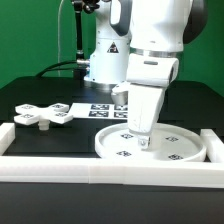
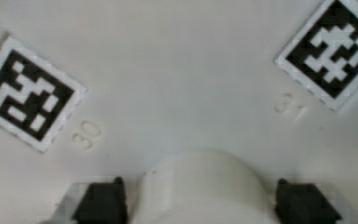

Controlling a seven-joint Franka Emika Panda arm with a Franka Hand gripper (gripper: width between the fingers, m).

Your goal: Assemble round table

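The large flat rimmed disc (image 1: 172,150) lies on the table at the exterior view's right, with several square tags on it. My gripper (image 1: 143,133) points straight down over the middle of the disc. In the wrist view the gripper (image 2: 202,202) has its dark fingers (image 2: 101,200) against both sides of the white cylindrical post (image 2: 202,183). The post's lower end (image 1: 144,144) is at the disc's surface; I cannot tell whether it touches. The disc's face (image 2: 176,90) fills the wrist view with two tags. The flat lobed cross-shaped piece (image 1: 45,115) lies at the exterior view's left.
White border rails run along the front (image 1: 100,170) and the left side (image 1: 8,135). The marker board (image 1: 108,108) lies behind the disc near the arm's base (image 1: 105,65). A green curtain hangs behind.
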